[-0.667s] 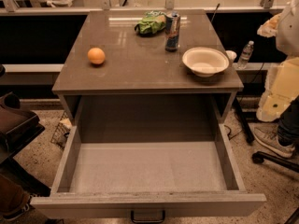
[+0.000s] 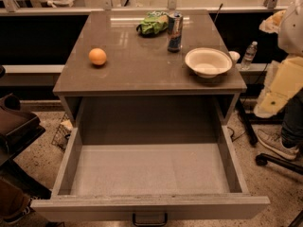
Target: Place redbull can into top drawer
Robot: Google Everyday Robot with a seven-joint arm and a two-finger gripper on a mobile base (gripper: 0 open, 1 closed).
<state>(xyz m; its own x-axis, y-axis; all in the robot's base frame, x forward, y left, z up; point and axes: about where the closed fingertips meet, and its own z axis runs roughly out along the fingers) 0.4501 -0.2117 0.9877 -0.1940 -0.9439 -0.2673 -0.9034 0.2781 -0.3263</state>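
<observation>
Here, the robot's arm [image 2: 283,86] stays off at the right edge of the view. Its cream and white links are stacked one above the other beside the cabinet, and the lower link slopes down and to the left. What appears to be the gripper [image 2: 273,21] sits at the upper right, level with the bowl on the cabinet top [image 2: 137,72] and well apart from everything on it. I cannot tell how far open it is or whether it has hold of anything.

The redbull can [image 2: 174,31] stands upright near the back of the cabinet top, right of centre. A green crumpled bag [image 2: 152,23] lies just beside it on the left, and a white bowl [image 2: 208,61] is near it to the front right. An orange [image 2: 97,56] rests well apart on the left side.

The top drawer [image 2: 66,167] is pulled far out toward the camera, showing its grey floor. Its dark handle [image 2: 149,219] sits at the bottom edge of the view. A water bottle [image 2: 248,55] stands beyond the cabinet's right side.
</observation>
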